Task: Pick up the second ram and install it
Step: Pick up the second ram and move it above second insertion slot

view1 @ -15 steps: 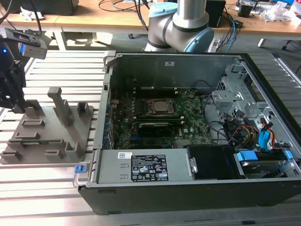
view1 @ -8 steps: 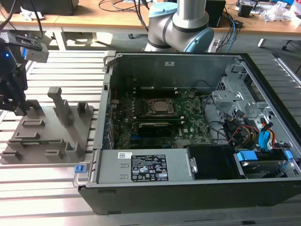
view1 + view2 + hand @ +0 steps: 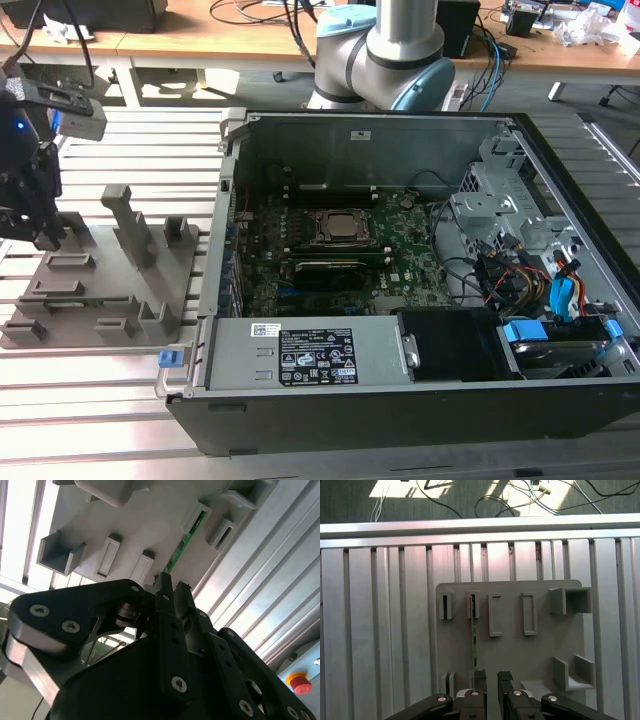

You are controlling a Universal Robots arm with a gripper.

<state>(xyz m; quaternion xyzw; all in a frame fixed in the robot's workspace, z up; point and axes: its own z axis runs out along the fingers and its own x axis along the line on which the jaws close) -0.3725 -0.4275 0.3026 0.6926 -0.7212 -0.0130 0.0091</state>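
The second ram (image 3: 474, 640) is a thin green strip standing on edge in a slot of the grey holder tray (image 3: 520, 655); it shows in both wrist views. In the second wrist view the ram (image 3: 183, 542) runs across the tray (image 3: 140, 525) up to my fingertips. My gripper (image 3: 492, 676) hangs just above the tray, open by a narrow gap. The strip lines up with one finger (image 3: 480, 677) rather than with the gap. In the exterior view my gripper (image 3: 40, 232) is over the tray (image 3: 110, 300), at the view's far left.
An open computer case (image 3: 400, 400) lies to the exterior view's right of the tray, with the green motherboard (image 3: 400, 262) and CPU socket (image 3: 335, 228) inside. Cables and drive bays (image 3: 540, 290) fill its right end. The arm's base (image 3: 380, 60) stands behind the case on the slatted aluminium table (image 3: 90, 400).
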